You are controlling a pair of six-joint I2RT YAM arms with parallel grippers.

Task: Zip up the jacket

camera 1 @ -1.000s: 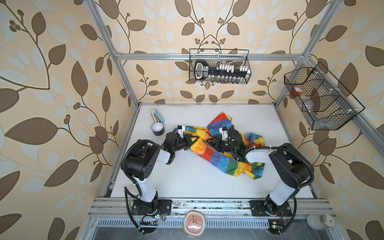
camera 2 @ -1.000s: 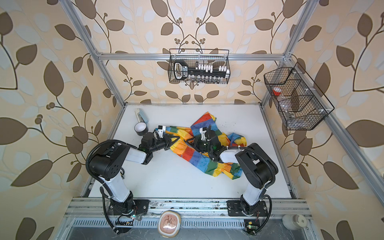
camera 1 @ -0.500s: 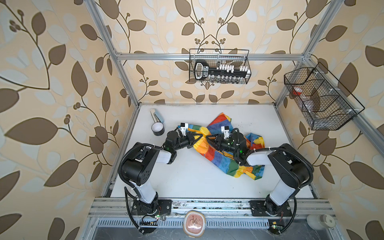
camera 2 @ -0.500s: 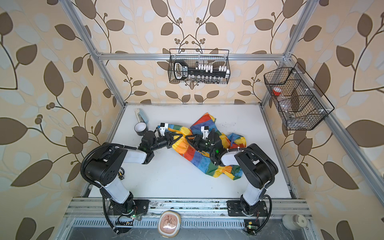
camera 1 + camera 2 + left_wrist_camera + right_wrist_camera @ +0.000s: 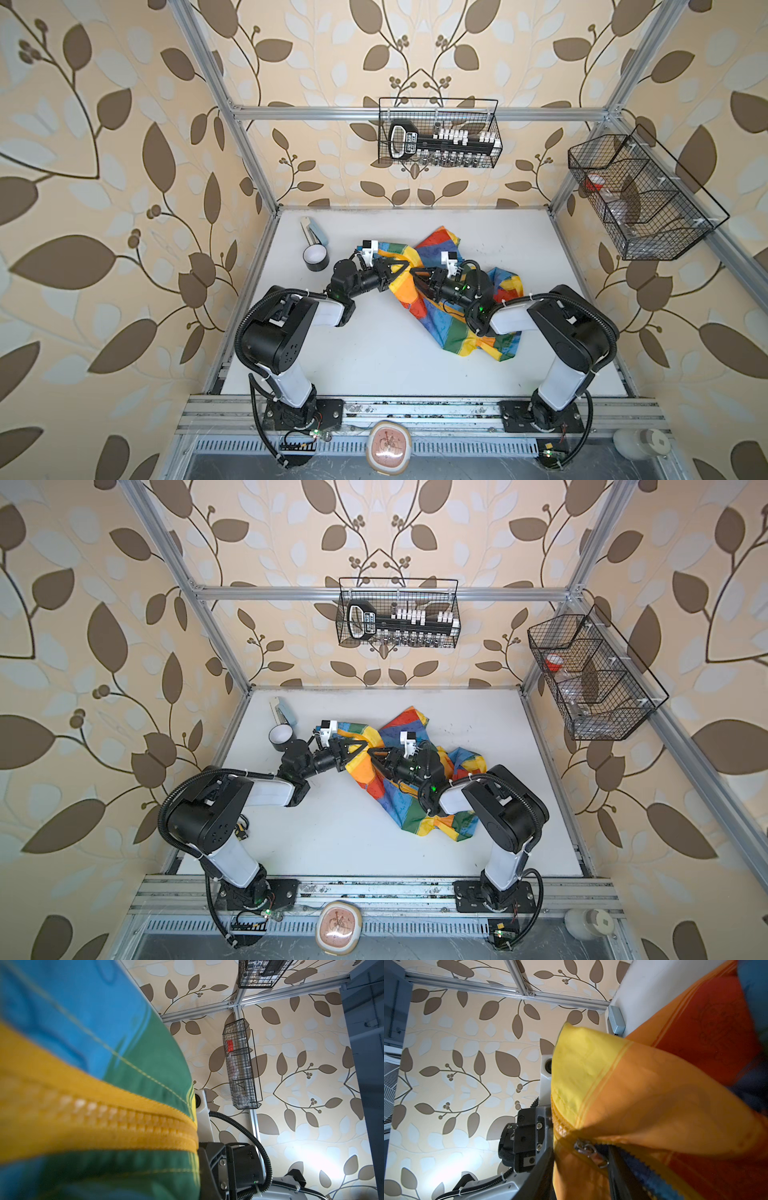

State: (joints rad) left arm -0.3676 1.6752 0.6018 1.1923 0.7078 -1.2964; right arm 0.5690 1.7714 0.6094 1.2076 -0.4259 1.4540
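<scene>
The rainbow jacket lies crumpled on the white table, right of centre. My left gripper is shut on the jacket's raised edge by the orange zipper. Fabric hides its jaws in the left wrist view. My right gripper faces it, tip to tip. Its fingers stand part open around bunched orange fabric with the metal zipper slider between them. Loose zipper teeth run back from the slider.
A black roll and a grey-blue box sit at the table's back left, near the left arm. One wire basket hangs on the back wall and another on the right wall.
The right gripper has risen along with the left gripper, and the two tips still almost meet. The jacket's left part has bunched up between them.
</scene>
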